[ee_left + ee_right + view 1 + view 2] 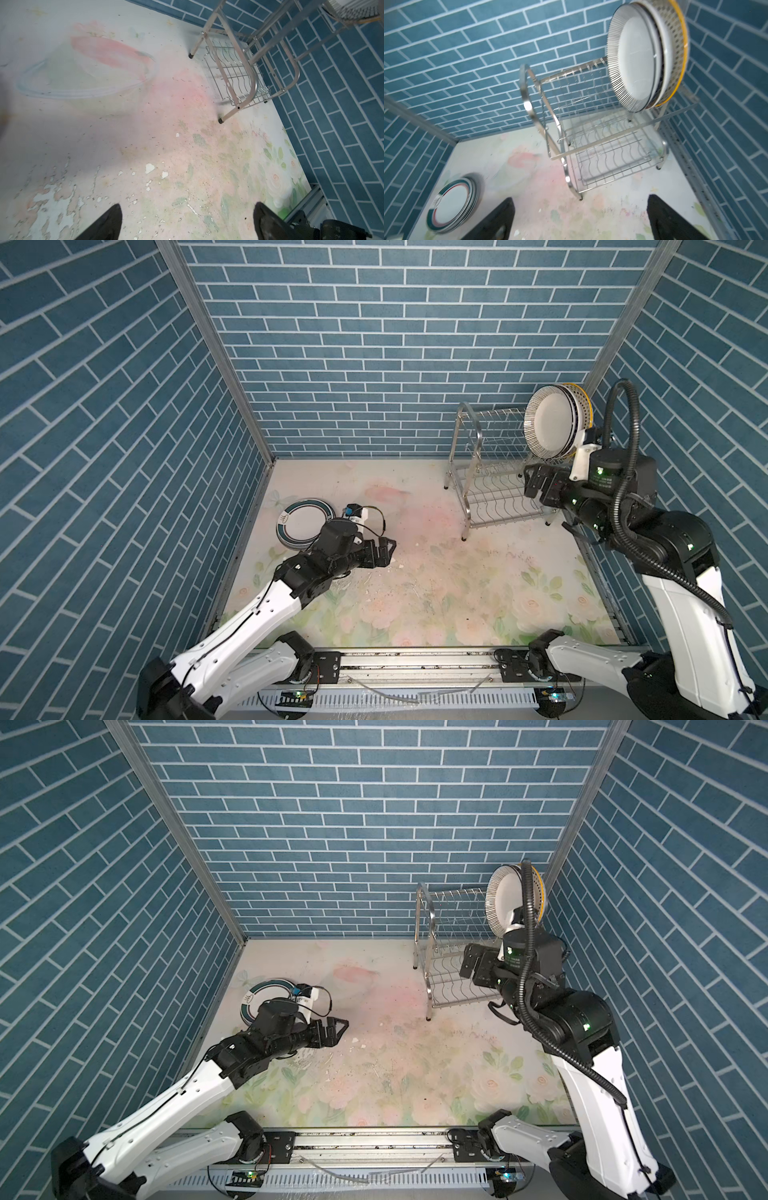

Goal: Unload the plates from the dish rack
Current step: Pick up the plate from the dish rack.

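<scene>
task partly done: stacked plates (305,526) lie flat on the bench (436,572) beside the left hand (390,549), a few upright plates (550,423) wait on the top tier of the dish rack (503,502) near the right hand (528,481), both hands apart and empty.

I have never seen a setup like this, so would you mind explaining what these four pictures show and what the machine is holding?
This is a two-armed robot working at a flowered table inside blue brick-patterned walls. Two pictures look down from two overhead cameras; the other two come from a camera on each arm's wrist. The left gripper and the right gripper are both open and hold nothing. A steel dish rack stands on the robot's right side, with a few upright plates on its upper tier. A stack of plates lies flat on the table near the left arm.
</scene>
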`<state>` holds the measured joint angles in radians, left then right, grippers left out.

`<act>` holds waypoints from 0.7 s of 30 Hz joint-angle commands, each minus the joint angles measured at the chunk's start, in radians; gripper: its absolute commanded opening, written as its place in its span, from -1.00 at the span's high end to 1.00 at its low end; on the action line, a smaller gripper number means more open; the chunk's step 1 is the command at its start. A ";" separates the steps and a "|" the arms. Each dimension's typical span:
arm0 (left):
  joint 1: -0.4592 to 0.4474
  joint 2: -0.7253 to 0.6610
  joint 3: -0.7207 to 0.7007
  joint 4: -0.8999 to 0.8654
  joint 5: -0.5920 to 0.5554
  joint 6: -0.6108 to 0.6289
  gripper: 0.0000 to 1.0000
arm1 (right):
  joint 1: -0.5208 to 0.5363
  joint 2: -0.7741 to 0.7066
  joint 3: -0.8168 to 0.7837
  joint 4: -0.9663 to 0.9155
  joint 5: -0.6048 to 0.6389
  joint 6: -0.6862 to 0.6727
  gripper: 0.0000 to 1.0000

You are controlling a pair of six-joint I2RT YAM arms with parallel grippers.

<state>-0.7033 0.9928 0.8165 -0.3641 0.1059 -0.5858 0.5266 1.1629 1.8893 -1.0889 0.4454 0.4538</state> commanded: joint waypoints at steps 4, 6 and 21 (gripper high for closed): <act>-0.100 0.098 0.116 0.024 -0.090 0.030 -0.99 | -0.050 0.113 0.101 -0.038 0.193 -0.057 -0.98; -0.106 0.118 0.146 0.022 -0.092 0.038 -0.99 | -0.068 0.139 0.102 -0.003 0.201 -0.065 -0.98; -0.124 0.277 0.315 -0.015 -0.080 0.103 -0.99 | -0.277 0.381 0.203 0.079 0.041 -0.050 -0.96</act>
<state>-0.8211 1.2636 1.1065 -0.3668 0.0273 -0.5106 0.2714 1.5169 2.0308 -1.0214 0.5194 0.4175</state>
